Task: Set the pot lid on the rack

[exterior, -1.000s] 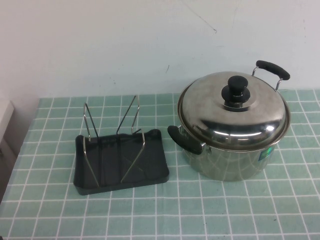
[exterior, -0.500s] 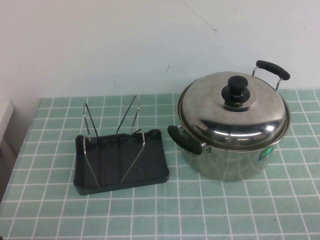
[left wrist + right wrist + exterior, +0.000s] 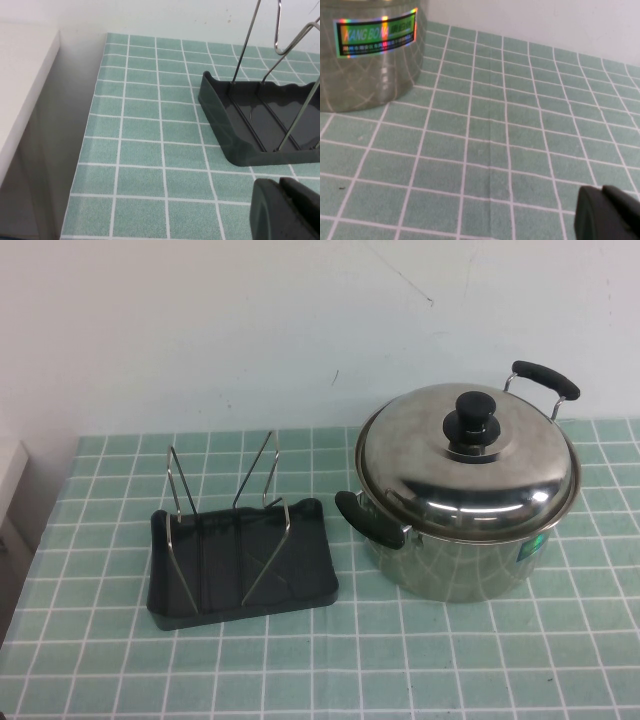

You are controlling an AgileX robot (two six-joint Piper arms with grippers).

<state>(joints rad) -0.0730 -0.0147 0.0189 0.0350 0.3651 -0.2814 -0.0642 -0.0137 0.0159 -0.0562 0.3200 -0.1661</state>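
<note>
The pot lid, shiny steel with a black knob, sits on the steel pot at the right of the table. The rack, a black tray with upright wire loops, stands to the pot's left, empty. It also shows in the left wrist view. My left gripper is shut and empty, low over the cloth just short of the rack's near corner. My right gripper is shut and empty over the cloth, apart from the pot's wall. Neither arm shows in the high view.
A green checked cloth covers the table. A white wall stands behind. The table's left edge drops off beside a white surface. The pot has two black handles, one at the back right and one at the front left.
</note>
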